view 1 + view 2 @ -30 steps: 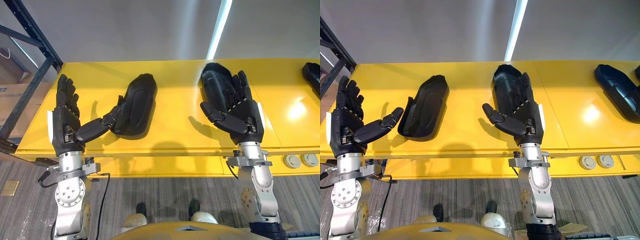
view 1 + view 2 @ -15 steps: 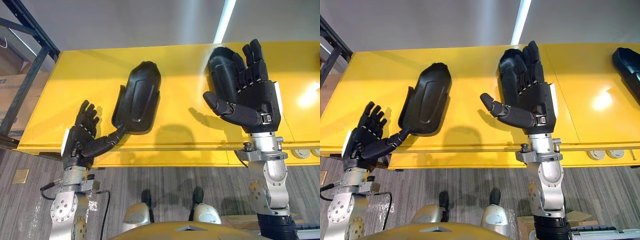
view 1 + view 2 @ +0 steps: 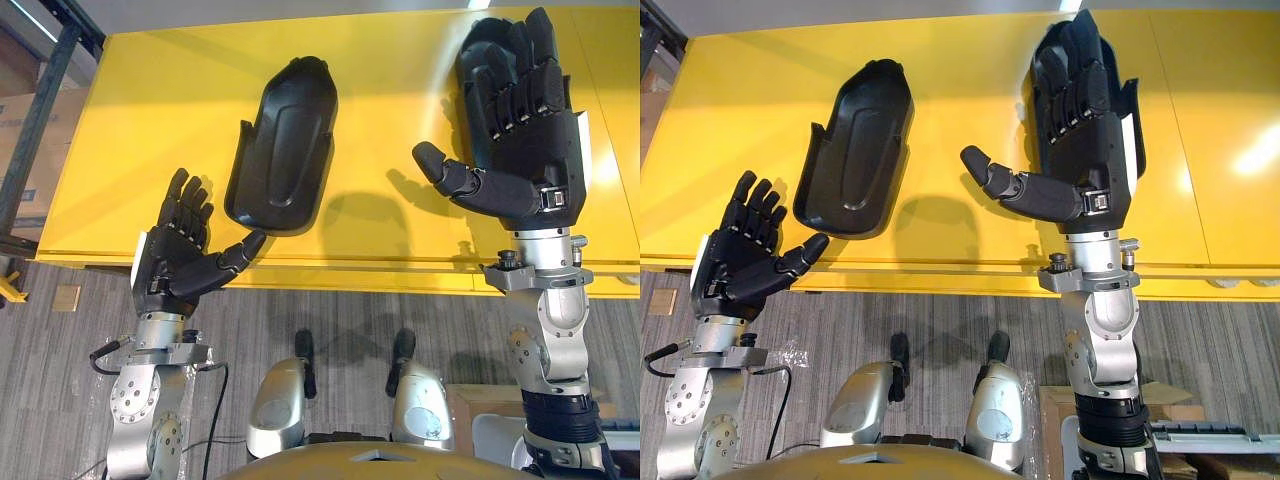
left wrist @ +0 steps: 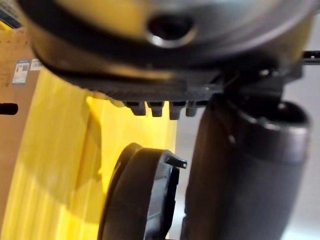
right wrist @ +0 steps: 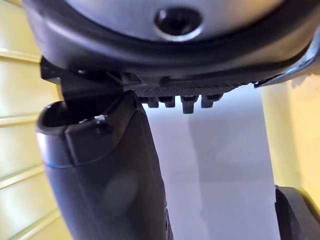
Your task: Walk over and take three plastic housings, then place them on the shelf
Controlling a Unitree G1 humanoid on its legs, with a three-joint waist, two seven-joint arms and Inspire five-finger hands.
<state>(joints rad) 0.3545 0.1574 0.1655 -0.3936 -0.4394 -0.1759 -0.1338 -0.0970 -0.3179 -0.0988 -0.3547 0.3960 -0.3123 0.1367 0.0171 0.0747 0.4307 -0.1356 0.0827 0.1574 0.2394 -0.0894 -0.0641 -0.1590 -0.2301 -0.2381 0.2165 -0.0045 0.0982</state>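
With my left robot hand (image 3: 178,262) lower left and right robot hand (image 3: 525,140) upper right both spread empty, I fear a flat push skids the centre housing (image 3: 285,150) along the bench (image 3: 130,150).

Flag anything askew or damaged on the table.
Nothing stands out. The left housing lies flat, undamaged, on the table past the open left robot hand; the right housing is partly hidden by the open right robot hand.

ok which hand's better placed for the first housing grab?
Right, probably. The right hand hangs open over the right plastic housing; the left hand, open, is short of the left plastic housing.
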